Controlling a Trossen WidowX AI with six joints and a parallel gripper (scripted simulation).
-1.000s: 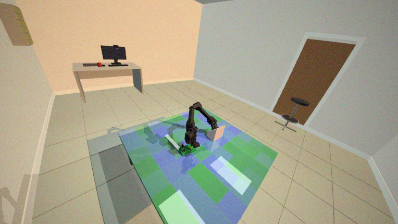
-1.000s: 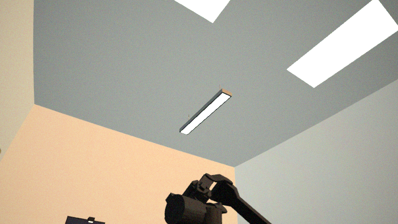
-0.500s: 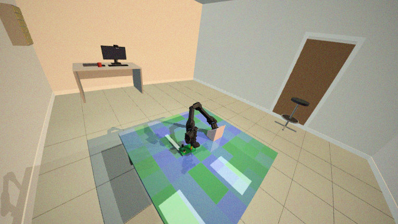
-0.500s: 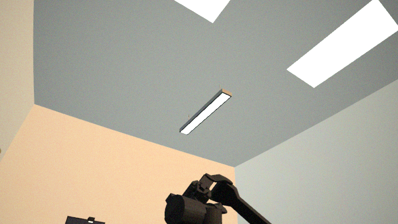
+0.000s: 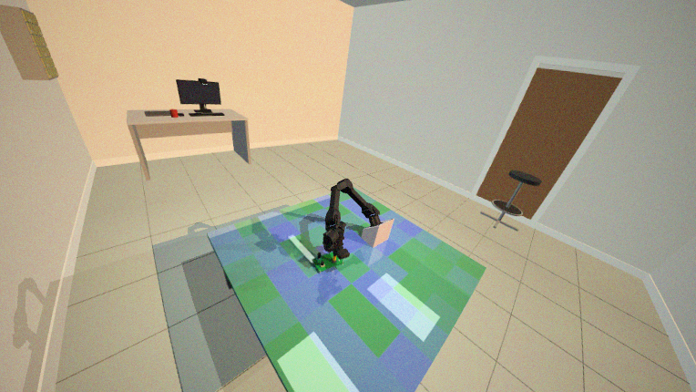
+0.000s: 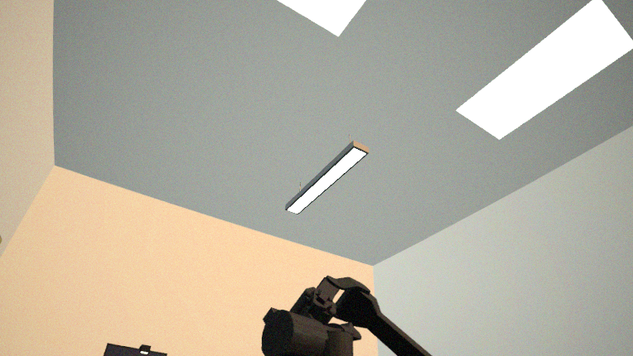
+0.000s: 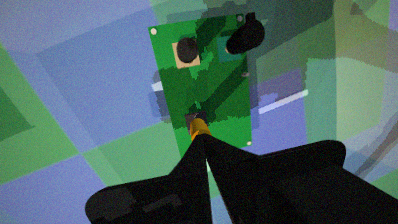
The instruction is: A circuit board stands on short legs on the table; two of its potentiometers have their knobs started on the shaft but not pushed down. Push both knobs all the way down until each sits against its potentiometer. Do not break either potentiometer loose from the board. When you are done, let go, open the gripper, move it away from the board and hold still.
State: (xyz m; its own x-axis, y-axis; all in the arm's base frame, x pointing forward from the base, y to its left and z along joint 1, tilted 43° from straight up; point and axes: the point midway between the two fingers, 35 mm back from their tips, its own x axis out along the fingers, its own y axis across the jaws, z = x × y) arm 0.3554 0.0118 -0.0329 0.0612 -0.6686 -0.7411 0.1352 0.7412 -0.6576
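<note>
The green circuit board (image 7: 220, 100) (image 5: 322, 267) stands on the table. In the wrist view an orange knob (image 7: 199, 128) sits over a dark potentiometer (image 7: 190, 120) near the board's lower end. A round dark knob (image 7: 187, 50) sits over a tan potentiometer (image 7: 186, 64), and a tall black knob (image 7: 246, 37) stands over a teal potentiometer (image 7: 224, 51). My gripper (image 7: 201, 139) is shut with its fingertips together, at the top end of the orange knob; whether they touch it cannot be told. In the top view the arm bends down over the board.
The table (image 5: 364, 318) has a patchwork top of green and blue. A pale upright panel (image 5: 383, 232) stands beside the arm. A white strip (image 5: 301, 248) lies beside the board. A desk (image 5: 187, 127) and a stool (image 5: 524, 178) stand farther off. The exterior view shows only the arm's upper part.
</note>
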